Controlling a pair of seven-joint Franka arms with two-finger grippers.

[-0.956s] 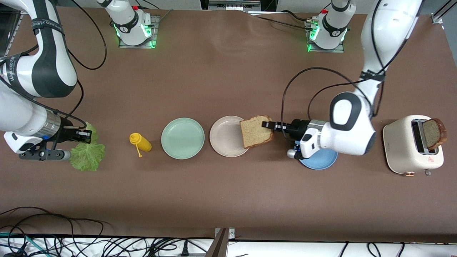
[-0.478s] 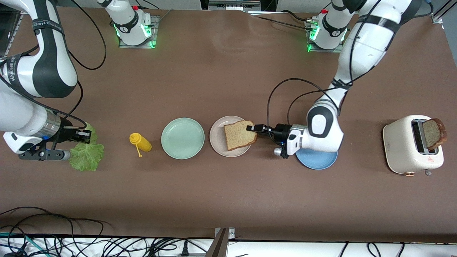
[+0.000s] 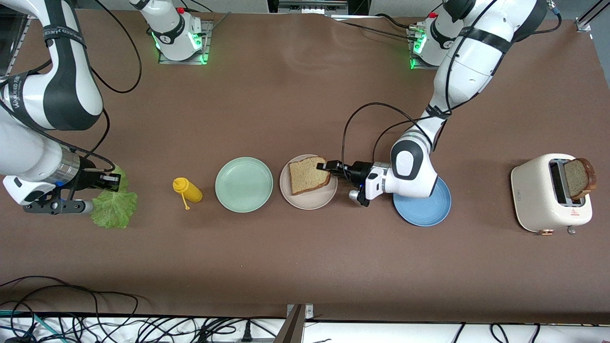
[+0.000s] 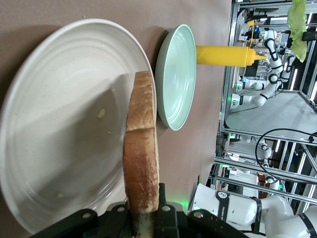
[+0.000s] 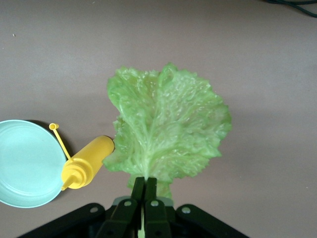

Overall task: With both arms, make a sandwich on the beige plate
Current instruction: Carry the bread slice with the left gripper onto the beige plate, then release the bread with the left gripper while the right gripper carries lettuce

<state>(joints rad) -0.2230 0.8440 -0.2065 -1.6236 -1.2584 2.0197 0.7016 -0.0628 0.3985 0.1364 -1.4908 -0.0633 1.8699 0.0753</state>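
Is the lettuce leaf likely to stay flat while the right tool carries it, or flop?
Probably flops: the lettuce is thin and ruffled, pinched only at its stem by the right tool. Likely light, and fragile enough to tear at the pinch.

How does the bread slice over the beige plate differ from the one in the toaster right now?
The slice at the beige plate lies nearly flat over it, held at one edge by the left gripper; the toaster slice stands upright in the toaster, free of any gripper. The plate slice looks lighter, the toaster slice darker-crusted. Both are brown bread.
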